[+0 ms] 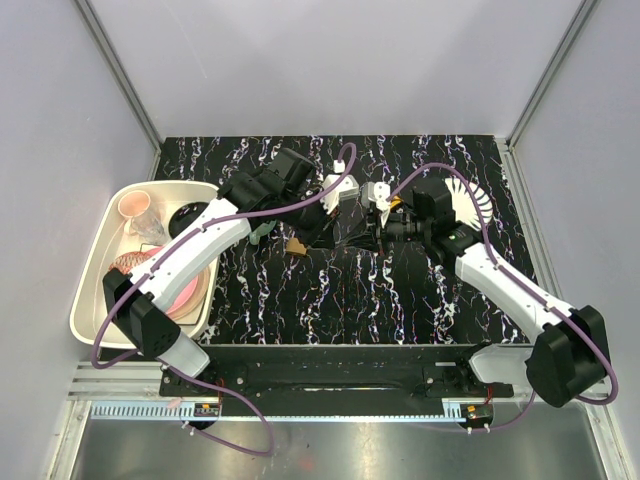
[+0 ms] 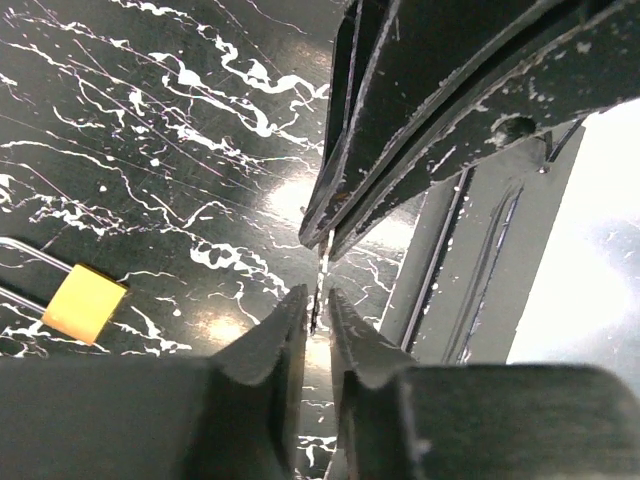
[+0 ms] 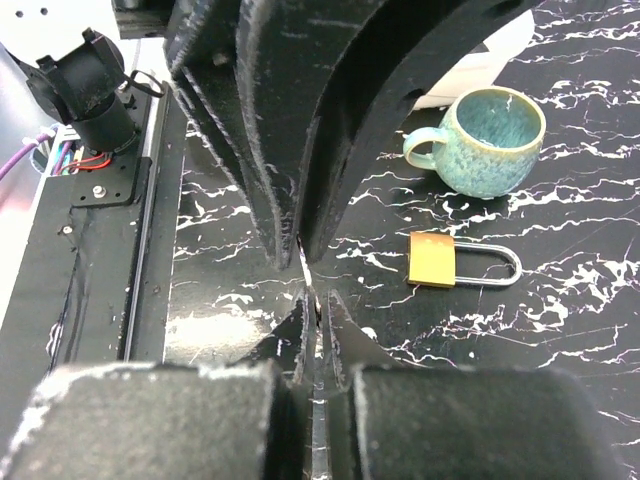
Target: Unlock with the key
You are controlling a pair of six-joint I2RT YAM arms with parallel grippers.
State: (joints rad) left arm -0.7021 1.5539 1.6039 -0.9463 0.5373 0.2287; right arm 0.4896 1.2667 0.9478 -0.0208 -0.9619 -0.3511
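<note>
A thin silver key (image 3: pixel 308 272) is held in the air between my two grippers, which meet tip to tip. My left gripper (image 1: pixel 338 222) has its jaws closed to a narrow slit on one end of the key (image 2: pixel 319 290). My right gripper (image 1: pixel 366 232) has its jaws closed on the other end. In the left wrist view my left gripper (image 2: pixel 318 305) faces the right one's fingers (image 2: pixel 420 110). In the right wrist view my right gripper (image 3: pixel 316 312) faces the left one's fingers (image 3: pixel 280 130). The brass padlock (image 3: pixel 433 259) lies flat on the table, shackle closed, below and left of the grippers (image 1: pixel 296 245) (image 2: pixel 83 303).
A teal mug (image 3: pixel 489 137) stands on the marbled table behind the padlock. A cream tub (image 1: pixel 92 268) at the left holds a pink cup (image 1: pixel 135 207), a black bowl (image 1: pixel 187 215) and pink plates. A white rack (image 1: pixel 470 205) stands behind the right arm.
</note>
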